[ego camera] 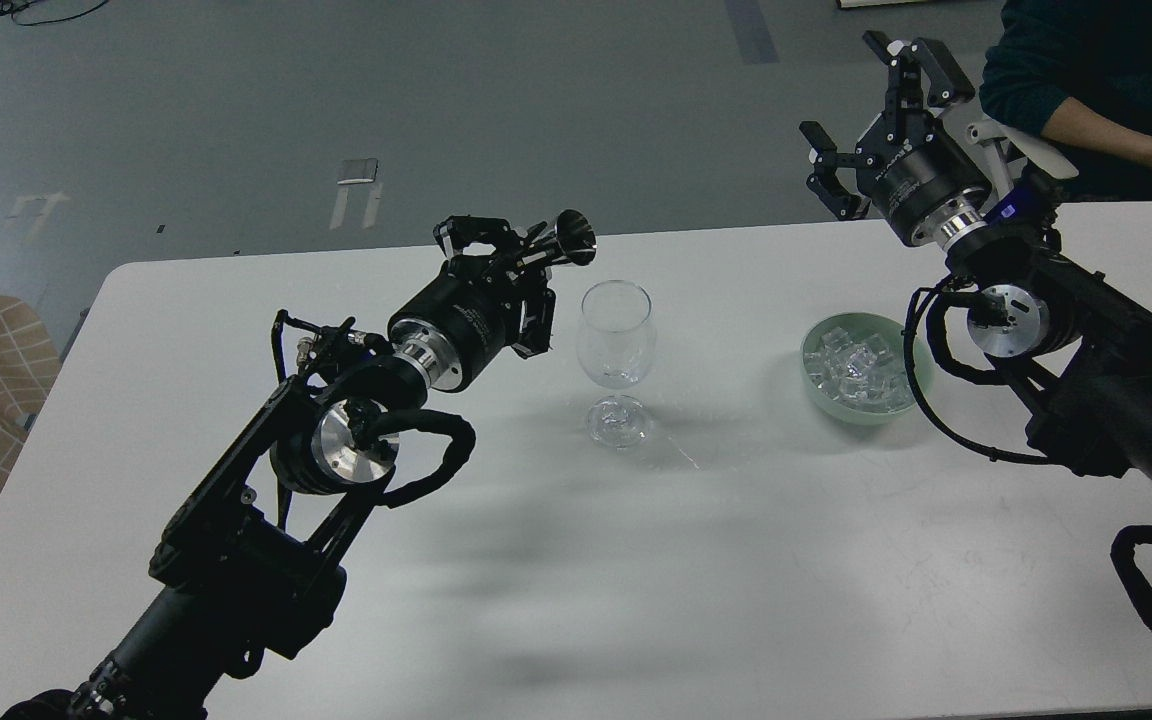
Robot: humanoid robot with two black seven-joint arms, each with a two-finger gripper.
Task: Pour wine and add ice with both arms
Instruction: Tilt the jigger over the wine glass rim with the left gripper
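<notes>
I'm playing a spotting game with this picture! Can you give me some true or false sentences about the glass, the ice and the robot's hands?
1. The wine glass stands upright on the table. True.
2. The glass is full of red wine. False: it looks empty and clear.
3. The ice sits in a green bowl. True.
4. The bowl is to the left of the glass. False: it is to the right of it.
5. The right gripper is holding an ice cube. False: it is open, raised and empty.
6. The left gripper holds a dark thing with a flared end near the glass. True.
</notes>
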